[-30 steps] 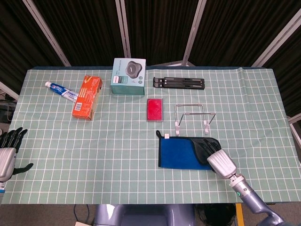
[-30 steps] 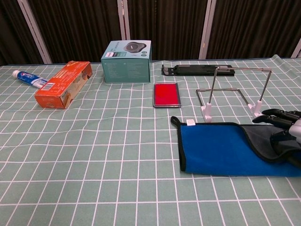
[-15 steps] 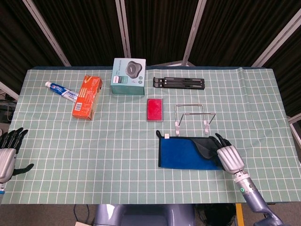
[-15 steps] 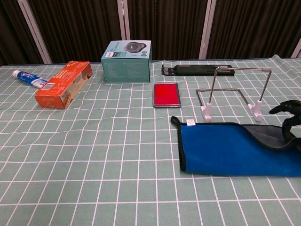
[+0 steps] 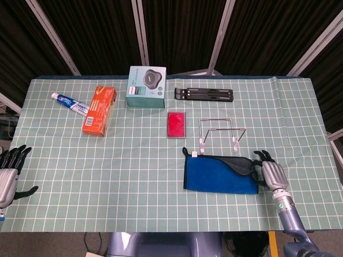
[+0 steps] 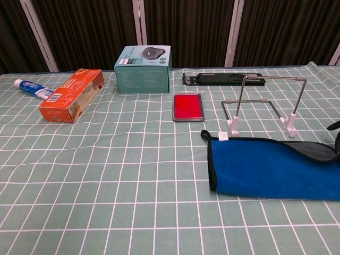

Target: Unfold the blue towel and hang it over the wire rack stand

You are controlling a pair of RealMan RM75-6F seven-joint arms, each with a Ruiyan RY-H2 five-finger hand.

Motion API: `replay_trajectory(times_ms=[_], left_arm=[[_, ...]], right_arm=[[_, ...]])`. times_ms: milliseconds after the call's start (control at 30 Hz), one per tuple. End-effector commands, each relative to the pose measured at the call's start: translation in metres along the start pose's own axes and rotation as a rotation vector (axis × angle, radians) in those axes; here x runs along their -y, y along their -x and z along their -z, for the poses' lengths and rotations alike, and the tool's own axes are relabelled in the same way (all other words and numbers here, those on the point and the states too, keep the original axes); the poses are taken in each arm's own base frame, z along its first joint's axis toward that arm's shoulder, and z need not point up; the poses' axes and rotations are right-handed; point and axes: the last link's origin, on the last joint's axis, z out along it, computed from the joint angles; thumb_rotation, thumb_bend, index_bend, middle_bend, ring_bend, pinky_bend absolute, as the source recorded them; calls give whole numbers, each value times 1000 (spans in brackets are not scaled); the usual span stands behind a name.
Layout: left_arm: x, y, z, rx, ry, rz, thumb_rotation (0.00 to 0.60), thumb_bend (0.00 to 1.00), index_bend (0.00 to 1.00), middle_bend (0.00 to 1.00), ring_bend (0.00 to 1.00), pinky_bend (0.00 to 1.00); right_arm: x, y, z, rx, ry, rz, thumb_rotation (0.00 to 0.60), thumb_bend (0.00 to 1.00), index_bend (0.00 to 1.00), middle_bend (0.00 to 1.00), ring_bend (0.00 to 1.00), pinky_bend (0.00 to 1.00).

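Observation:
The blue towel [image 5: 217, 174] lies folded flat on the checked cloth near the front edge, with a dark grey flap turned up at its right end [image 6: 319, 153]. My right hand [image 5: 272, 172] sits at that right end and grips the flap's edge; only its dark fingertips [image 6: 335, 126] show in the chest view. The wire rack stand [image 5: 220, 133] stands upright just behind the towel, on white feet [image 6: 232, 127]. My left hand [image 5: 8, 174] hangs beyond the table's front-left corner, fingers apart, holding nothing.
A red flat case [image 5: 176, 124] lies left of the rack. Behind it are a black folding stand [image 5: 203, 94] and a teal box [image 5: 146, 87]. An orange box [image 5: 99, 110] and a toothpaste tube [image 5: 69, 103] lie at the back left.
My right hand has drawn back to the right, off the top of the towel, to its right end. The towel has slid a little to the right with it. The left hand has stayed put.

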Motion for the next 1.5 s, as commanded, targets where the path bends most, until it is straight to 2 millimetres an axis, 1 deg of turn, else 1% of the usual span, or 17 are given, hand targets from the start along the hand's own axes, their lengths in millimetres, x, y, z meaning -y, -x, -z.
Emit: replay_trajectory(times_ms=[33, 100, 133, 200, 367, 500, 633, 733, 800, 833, 867, 967, 1100, 1200, 1300, 1333, 1500], left_arm=[[0, 0, 0, 0, 0, 0, 600, 0, 0, 0, 0, 0], [-1, 1, 0, 2, 1, -3, 600, 0, 0, 0, 0, 0], [-1, 1, 0, 4, 1, -5, 600, 0, 0, 0, 0, 0], [-1, 2, 0, 4, 0, -4, 600, 0, 0, 0, 0, 0], [-1, 1, 0, 3, -2, -2, 600, 0, 0, 0, 0, 0], [-1, 1, 0, 1, 0, 1, 600, 0, 0, 0, 0, 0], [-1, -1, 1, -3, 2, 7, 600, 0, 0, 0, 0, 0], [-1, -2, 1, -4, 7, 9, 600, 0, 0, 0, 0, 0], [-2, -2, 1, -3, 10, 9, 600, 0, 0, 0, 0, 0], [-1, -1, 0, -2, 10, 6, 600, 0, 0, 0, 0, 0], [-1, -1, 0, 0, 8, 4, 600, 0, 0, 0, 0, 0], [0, 0, -2, 1, 4, 3, 600, 0, 0, 0, 0, 0], [1, 0, -3, 1, -4, 3, 600, 0, 0, 0, 0, 0], [4, 1, -4, 6, -15, 1, 600, 0, 0, 0, 0, 0], [6, 3, -5, 11, -26, -2, 600, 0, 0, 0, 0, 0], [7, 3, -5, 13, -30, -3, 600, 0, 0, 0, 0, 0], [8, 3, -6, 12, -33, -2, 600, 0, 0, 0, 0, 0]], right_arm=[[-3, 0, -2, 33, 29, -22, 600, 253, 313, 62, 0, 98], [-5, 2, -1, 74, 33, -14, 600, 79, 78, 10, 0, 23], [-2, -1, -1, 38, 18, -26, 600, 22, 18, 0, 0, 4], [0, -3, -1, 2, -2, -34, 600, 0, 0, 0, 0, 0], [8, -14, 2, -96, -63, -51, 600, 0, 0, 0, 0, 0], [15, -21, 9, -133, -123, -44, 600, 0, 0, 0, 0, 0], [31, -30, 20, -182, -258, 1, 600, 30, 0, 0, 0, 0], [48, -33, 31, -177, -421, 94, 600, 66, 0, 0, 0, 0], [59, -32, 34, -144, -501, 151, 600, 79, 0, 0, 0, 0], [73, -29, 31, -94, -593, 252, 600, 85, 0, 0, 0, 0], [88, -30, 23, -58, -652, 345, 600, 88, 0, 0, 0, 0], [113, -33, 11, -22, -711, 471, 600, 106, 0, 0, 0, 0], [134, -32, 3, 14, -756, 561, 600, 199, 9, 0, 0, 0], [155, -30, -5, 49, -804, 642, 600, 259, 53, 0, 0, 0], [172, -27, -13, 53, -842, 730, 600, 271, 126, 0, 0, 0], [181, -23, -19, 46, -872, 813, 600, 272, 149, 0, 0, 0], [189, -10, -29, 79, -882, 934, 600, 271, 175, 0, 0, 0]])
